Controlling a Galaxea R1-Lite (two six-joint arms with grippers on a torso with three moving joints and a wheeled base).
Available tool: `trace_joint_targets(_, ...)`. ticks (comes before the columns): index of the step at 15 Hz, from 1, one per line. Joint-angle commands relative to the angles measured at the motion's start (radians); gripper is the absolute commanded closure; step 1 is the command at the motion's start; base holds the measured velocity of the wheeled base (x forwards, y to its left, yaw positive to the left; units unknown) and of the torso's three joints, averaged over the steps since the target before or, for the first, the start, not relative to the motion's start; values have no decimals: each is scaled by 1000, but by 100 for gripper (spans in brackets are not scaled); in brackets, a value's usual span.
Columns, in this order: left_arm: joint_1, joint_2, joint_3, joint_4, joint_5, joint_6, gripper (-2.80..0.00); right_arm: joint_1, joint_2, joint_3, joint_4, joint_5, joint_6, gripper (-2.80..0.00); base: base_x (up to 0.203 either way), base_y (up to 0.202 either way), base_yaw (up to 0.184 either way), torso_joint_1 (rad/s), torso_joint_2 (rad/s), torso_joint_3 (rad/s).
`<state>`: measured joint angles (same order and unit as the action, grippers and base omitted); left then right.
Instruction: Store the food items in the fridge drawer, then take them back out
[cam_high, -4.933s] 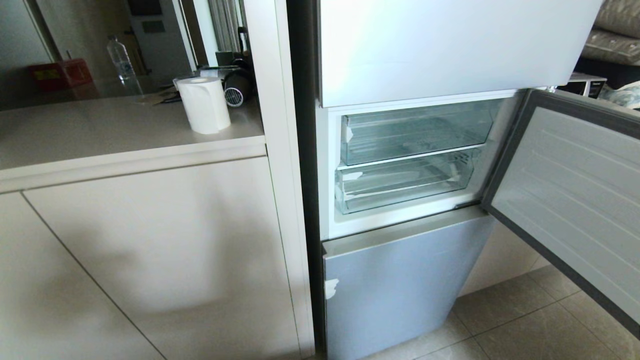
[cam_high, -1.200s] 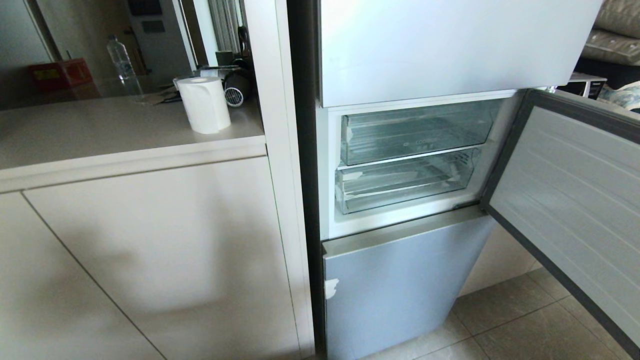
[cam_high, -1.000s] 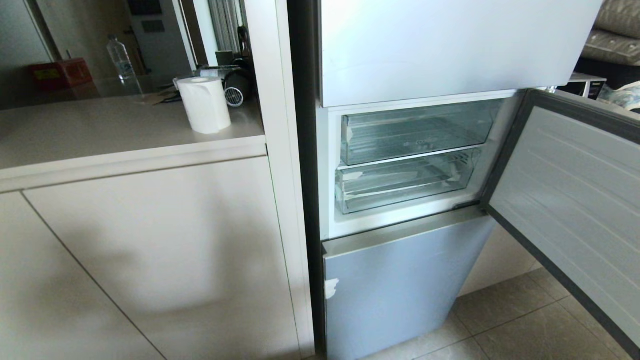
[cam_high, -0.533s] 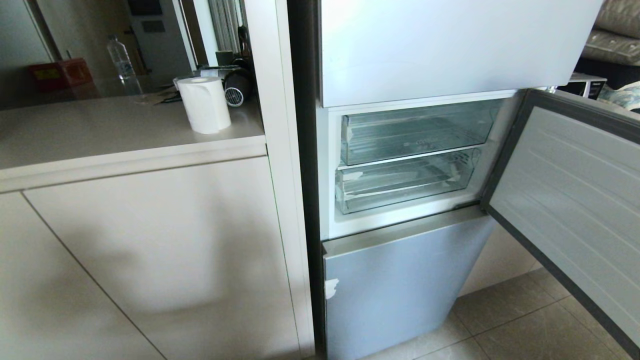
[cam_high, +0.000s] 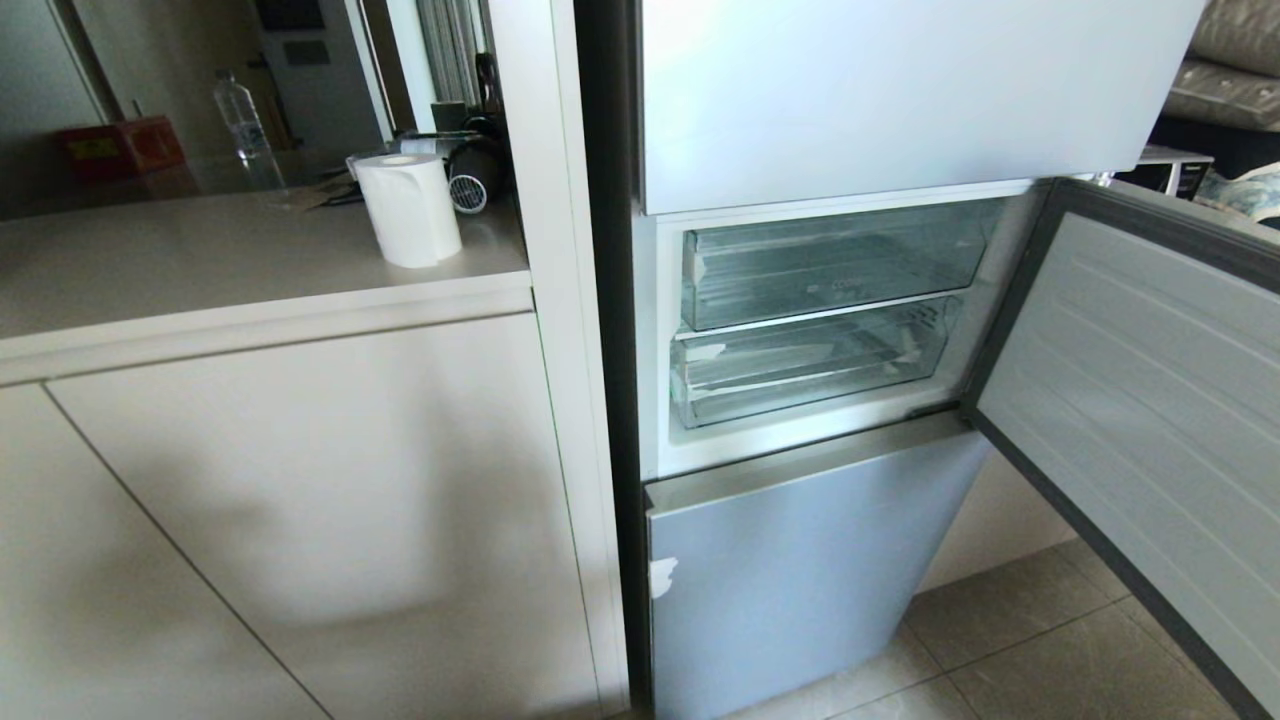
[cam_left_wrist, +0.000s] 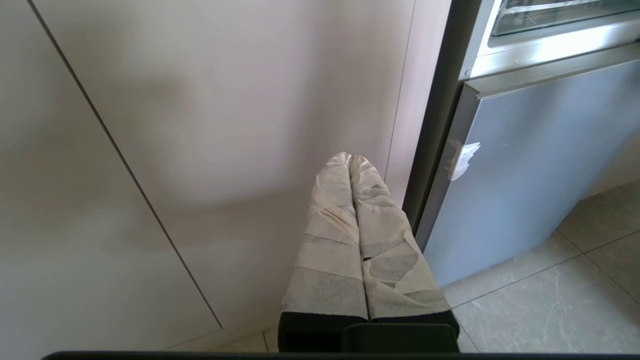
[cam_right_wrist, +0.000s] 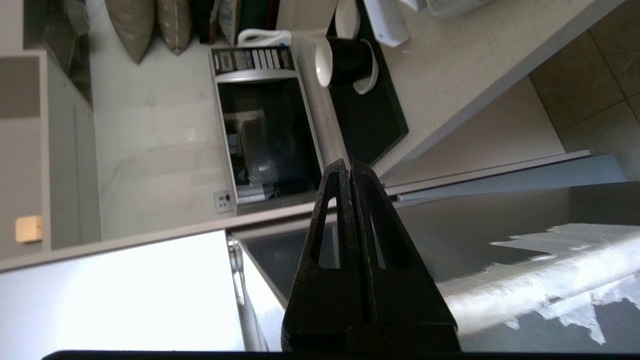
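No readable text, label, brand or number anywhere. Microwave (cam_right_wrist: 270, 135) control panel beside open fridge door (cam_right_wrist: 500, 210): row of pale buttons, markings too small to read. Red box (cam_high: 120, 148) on far counter behind paper towel roll (cam_high: 408, 210): yellowish label, illegible. Water bottle (cam_high: 240, 125) label unreadable.

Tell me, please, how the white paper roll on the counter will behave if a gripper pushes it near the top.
The paper roll stands upright on end, so it will probably tip, then roll. It looks soft and light, likely denting under the jaws. The smooth counter may let it slide.
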<state>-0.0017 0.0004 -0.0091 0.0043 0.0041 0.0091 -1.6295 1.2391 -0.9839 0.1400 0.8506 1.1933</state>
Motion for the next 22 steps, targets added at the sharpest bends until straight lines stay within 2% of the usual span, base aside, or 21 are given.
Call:
trace_joint_targets(1, 0, 0, 0, 0, 1, 0, 0, -12, -56, -52, -2, 33, 53, 0, 0, 0, 0, 0, 0, 0)
trace_joint_targets(4, 0, 0, 0, 0, 1, 0, 0, -38, -70, -191, -43, 109, 244, 0, 0, 0, 0, 0, 0, 0)
trace_joint_targets(7, 0, 0, 0, 0, 1, 0, 0, -40, -67, -260, -57, 209, 352, 0, 0, 0, 0, 0, 0, 0)
trace_joint_targets(9, 0, 0, 0, 0, 1, 0, 0, -40, -48, -236, -80, 207, 336, 0, 0, 0, 0, 0, 0, 0)
trace_joint_targets(17, 0, 0, 0, 0, 1, 0, 0, -42, 265, -194, -371, 195, 349, 0, 0, 0, 0, 0, 0, 0)
trace_joint_targets(19, 0, 0, 0, 0, 1, 0, 0, 17, 300, -132, -434, 198, 349, 0, 0, 0, 0, 0, 0, 0)
trace_joint_targets(22, 0, 0, 0, 0, 1, 0, 0, 165, 315, 15, -581, 200, 369, 0, 0, 0, 0, 0, 0, 0)
